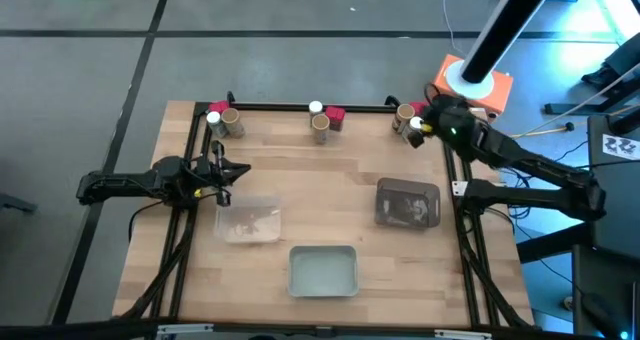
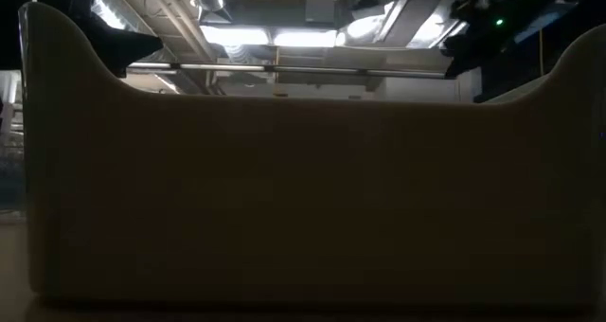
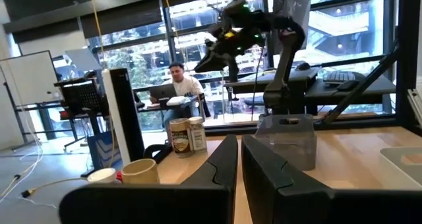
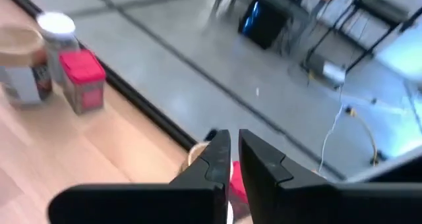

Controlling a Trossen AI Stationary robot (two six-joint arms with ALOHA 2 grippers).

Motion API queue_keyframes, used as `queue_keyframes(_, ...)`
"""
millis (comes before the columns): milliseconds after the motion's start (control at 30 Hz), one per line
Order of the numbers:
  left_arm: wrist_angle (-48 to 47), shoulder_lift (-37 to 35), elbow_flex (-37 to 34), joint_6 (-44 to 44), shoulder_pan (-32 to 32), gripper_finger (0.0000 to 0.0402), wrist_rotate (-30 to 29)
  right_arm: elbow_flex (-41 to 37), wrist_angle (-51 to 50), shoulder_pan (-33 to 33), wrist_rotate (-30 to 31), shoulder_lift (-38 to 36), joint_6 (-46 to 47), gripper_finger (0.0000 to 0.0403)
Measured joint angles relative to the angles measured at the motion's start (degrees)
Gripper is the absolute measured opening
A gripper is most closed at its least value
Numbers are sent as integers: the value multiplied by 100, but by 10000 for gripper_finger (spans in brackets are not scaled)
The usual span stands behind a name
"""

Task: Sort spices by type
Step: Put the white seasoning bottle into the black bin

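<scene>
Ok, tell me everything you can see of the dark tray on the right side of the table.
The dark tray is a shallow rectangular bin of smoky, see-through plastic with rounded corners. It sits flat on the wooden table, right of centre, slightly askew, with pale marks showing inside or through its floor. It holds no spice container. Nothing touches it: the right gripper is up by the far-right spice group, apart from it.

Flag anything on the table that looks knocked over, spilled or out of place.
Nothing stands out. The spice containers stand in three mixed clusters along the table's far edge: left, middle and right. The three shallow trays, clear, dark and pale, sit flat. Nothing looks spilled, though the containers show small.
</scene>
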Motion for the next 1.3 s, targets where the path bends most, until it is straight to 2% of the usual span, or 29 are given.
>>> queue_keyframes(233,-44,0,1,-55,0,13,2,817,-1028,-1250,-1243,1054,89,33)
queue_keyframes(433,-44,0,-1,13,0,13,2,1273,-1881,-1977,-1566,1800,203,43)
queue_keyframes(567,-44,0,-1,13,0,13,2,1355,-2192,-2237,-1891,2064,201,93)
queue_keyframes(767,-46,-2,-1,13,0,13,2,1353,-2297,-2457,-2582,2310,223,214)
queue_keyframes(933,-46,0,-1,13,0,13,2,1353,-2351,-2440,-2555,2424,218,298)
queue_keyframes(1100,-46,0,-1,11,0,13,2,1352,-2355,-2440,-2516,2433,204,340)
queue_keyframes(1300,-48,0,-1,77,0,13,2,1140,-2120,-2440,-2604,2474,352,353)
